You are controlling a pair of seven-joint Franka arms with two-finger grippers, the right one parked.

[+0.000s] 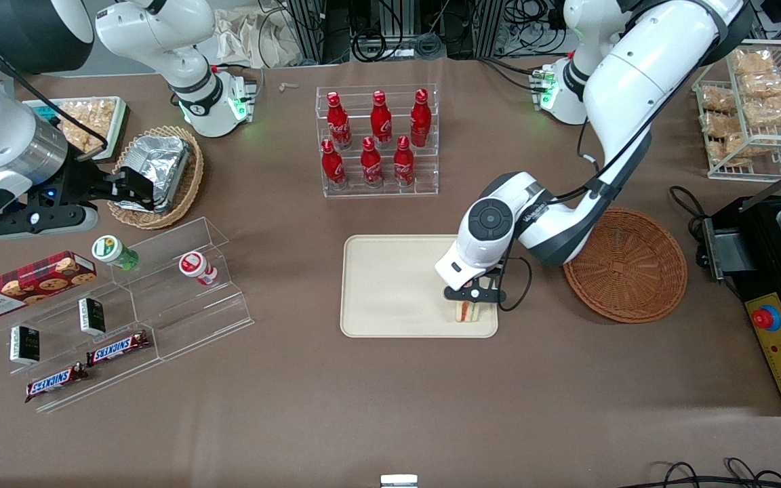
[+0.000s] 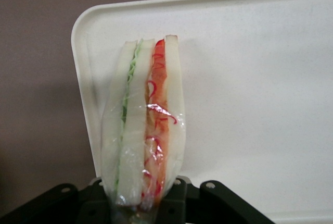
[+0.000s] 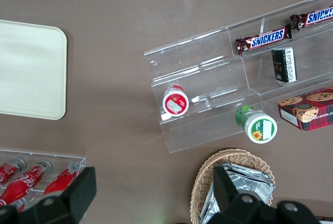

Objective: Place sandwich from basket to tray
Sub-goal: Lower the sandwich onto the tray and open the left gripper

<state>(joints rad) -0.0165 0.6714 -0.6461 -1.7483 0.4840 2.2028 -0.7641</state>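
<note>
1. At the parked arm's end of the table, a clear stepped shelf (image 1: 119, 312) carries a cookie box (image 1: 24, 285), two Snickers bars (image 1: 89, 366) and two small capped bottles (image 1: 153, 261). Farther from the front camera sits a tan wicker basket (image 1: 146, 221) with a crinkled foil packet (image 1: 153, 166) in it.
2. Mid-table now: an acrylic rack of six red cola bottles (image 1: 377, 139) stands farther from the camera than the cream tray (image 1: 384, 285).
3. Here's the action. The gripper (image 1: 473, 306) is low over the tray's corner nearest the camera and nearest the working arm's end, fingers closed snugly on the sandwich (image 1: 470, 312).
4. The wrist camera has it close: the sandwich (image 2: 143, 125) stands on edge in clear wrap, white bread with green and red-orange filling, pinched at one end between the black fingers (image 2: 179, 198), with the tray (image 2: 250, 78) right beneath. Whether it touches the tray, I can't tell.
5. Just beside the tray, toward the working arm's end, the reddish-brown basket (image 1: 628, 264) sits with nothing in it.
6. Past that, a wire rack of snack bags (image 1: 756, 102) and a black control box (image 1: 777, 298) at the table's edge.
</note>
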